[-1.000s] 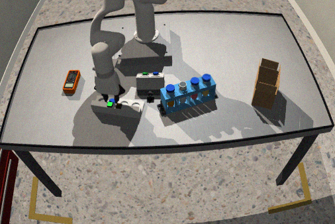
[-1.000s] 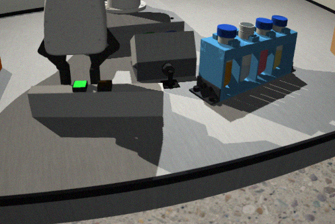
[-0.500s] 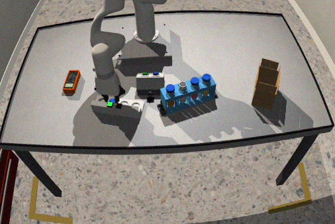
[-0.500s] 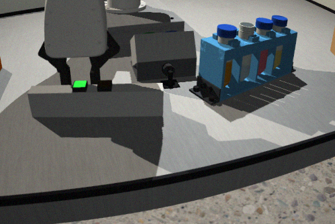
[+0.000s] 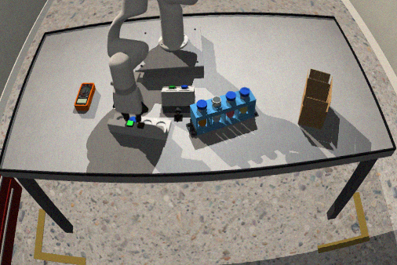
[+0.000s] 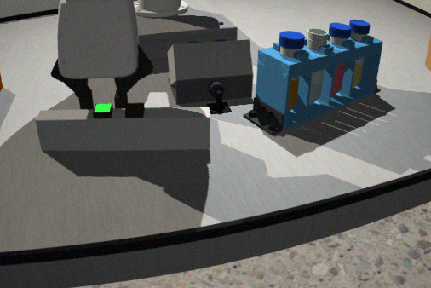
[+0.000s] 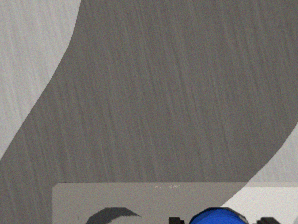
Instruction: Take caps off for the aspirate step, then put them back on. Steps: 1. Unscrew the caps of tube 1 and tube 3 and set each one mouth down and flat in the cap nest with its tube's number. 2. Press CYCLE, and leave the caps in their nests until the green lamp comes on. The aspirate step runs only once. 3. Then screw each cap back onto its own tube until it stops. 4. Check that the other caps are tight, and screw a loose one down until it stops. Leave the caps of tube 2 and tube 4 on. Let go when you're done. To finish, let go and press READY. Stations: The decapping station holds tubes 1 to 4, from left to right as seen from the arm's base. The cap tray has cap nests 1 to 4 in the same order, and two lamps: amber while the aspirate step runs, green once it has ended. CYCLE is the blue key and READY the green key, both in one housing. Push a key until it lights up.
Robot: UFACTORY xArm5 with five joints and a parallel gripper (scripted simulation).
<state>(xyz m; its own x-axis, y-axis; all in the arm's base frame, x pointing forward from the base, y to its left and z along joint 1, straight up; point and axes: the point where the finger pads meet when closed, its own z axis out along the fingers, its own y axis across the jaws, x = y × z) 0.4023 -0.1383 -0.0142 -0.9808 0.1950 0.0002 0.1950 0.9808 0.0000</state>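
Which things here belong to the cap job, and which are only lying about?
For the job: tube rack, blue cap in the cap tray, key box, green lamp, gripper.
Lying about: orange meter, cardboard box.
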